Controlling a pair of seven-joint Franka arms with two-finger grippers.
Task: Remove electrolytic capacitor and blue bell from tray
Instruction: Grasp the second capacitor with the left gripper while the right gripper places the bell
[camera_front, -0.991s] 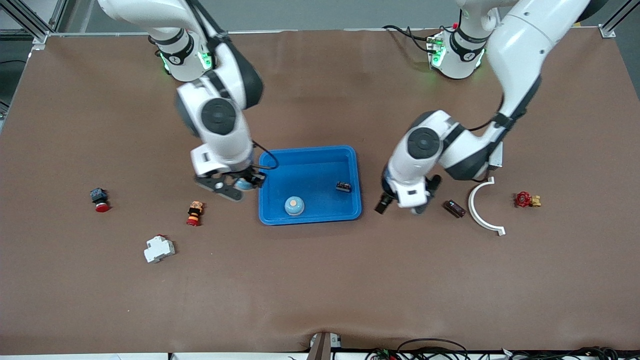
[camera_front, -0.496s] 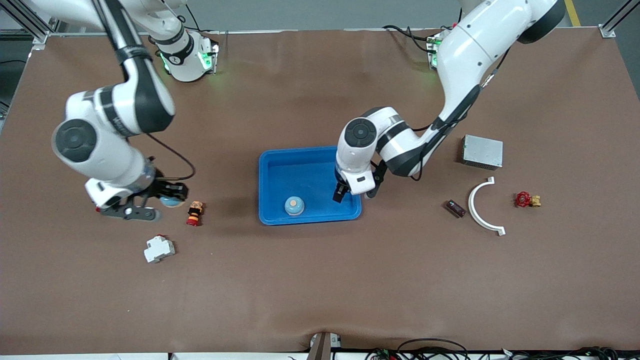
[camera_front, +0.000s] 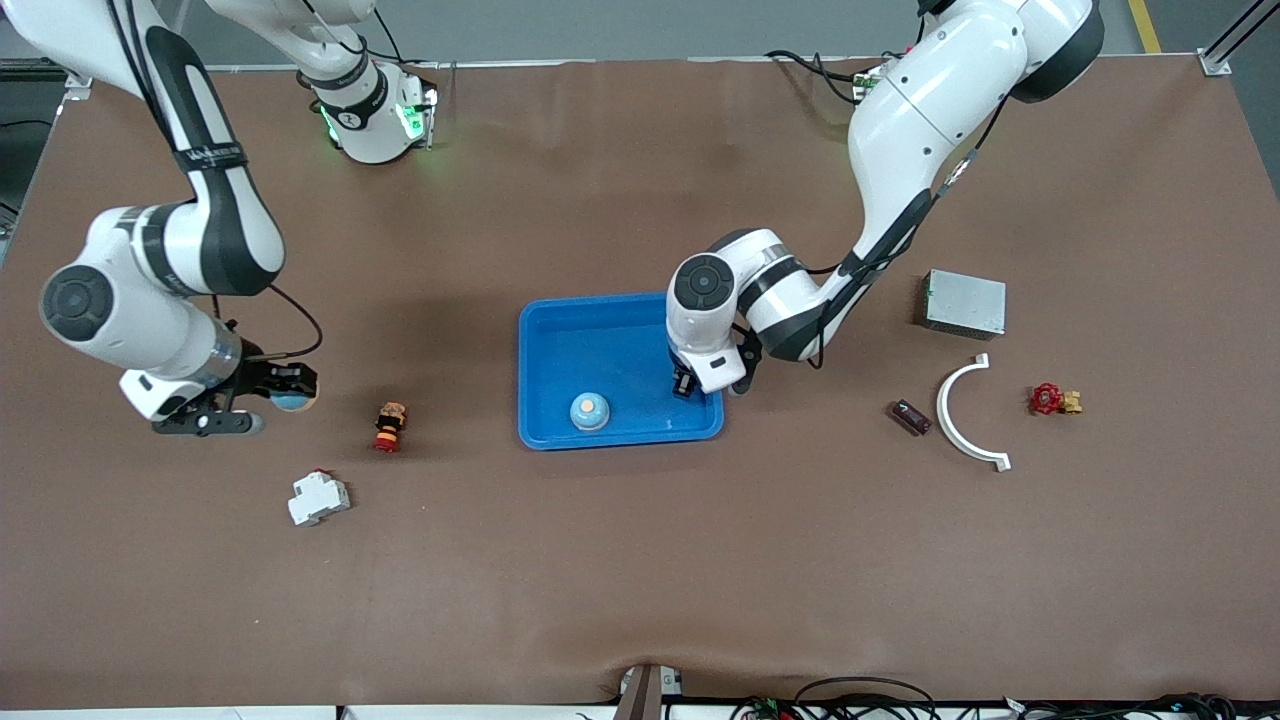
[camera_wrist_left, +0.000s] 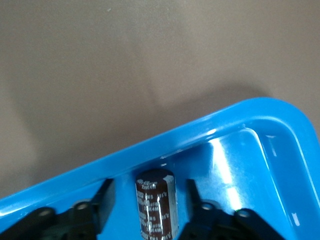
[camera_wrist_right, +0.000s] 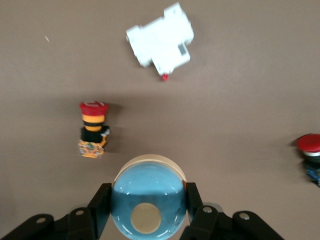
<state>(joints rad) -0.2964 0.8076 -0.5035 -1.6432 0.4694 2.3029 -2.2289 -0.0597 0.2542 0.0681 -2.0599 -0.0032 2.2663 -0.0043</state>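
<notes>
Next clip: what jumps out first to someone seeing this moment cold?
The bright blue tray at mid-table, one blue bell still in it. At the tray's end toward the left arm, the left gripper is down inside, its fingers on either side of the dark electrolytic capacitor, with gaps showing. Toward the right arm's end, the right gripper holds a second blue bell over the table, above a white breaker and a red pushbutton.

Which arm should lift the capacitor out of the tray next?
Left. The left gripper is down in the tray, its fingers straddling the electrolytic capacitor. The right gripper already holds a blue bell.
</notes>
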